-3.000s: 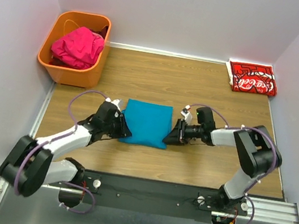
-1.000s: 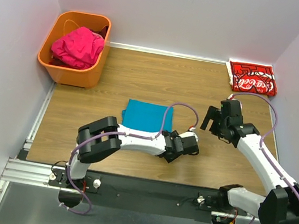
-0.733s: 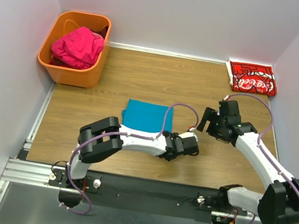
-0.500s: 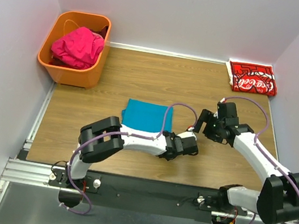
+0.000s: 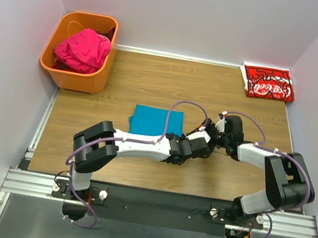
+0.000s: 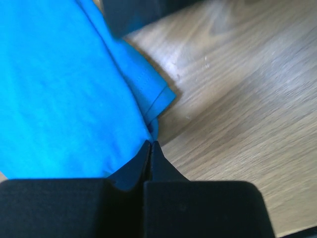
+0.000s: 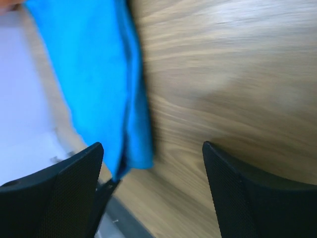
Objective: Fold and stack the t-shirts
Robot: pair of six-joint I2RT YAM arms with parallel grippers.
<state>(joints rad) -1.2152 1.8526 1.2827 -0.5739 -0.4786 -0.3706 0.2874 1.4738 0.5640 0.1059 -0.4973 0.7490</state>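
Left hand [image 6: 150, 148] and right hand [image 7: 152, 148] at one edge of the teal-blue t-shirt [image 6: 59, 84].

The left hand has its fingers closed tightly together on the hem of this shirt, which spreads flat on the table [image 6: 237, 89] ahead and to the left of the fingertips. The right hand, just beside the left one, is opened wide; the folded edge of the shirt lies near one of its fingers, and bare wood shows between them. The red t-shirt [image 5: 267, 83] lies folded in the far corner, well apart beyond the right hand. The pink t-shirt [image 5: 83, 49] is crumpled inside the orange basket [image 5: 74, 79], well apart from both hands.
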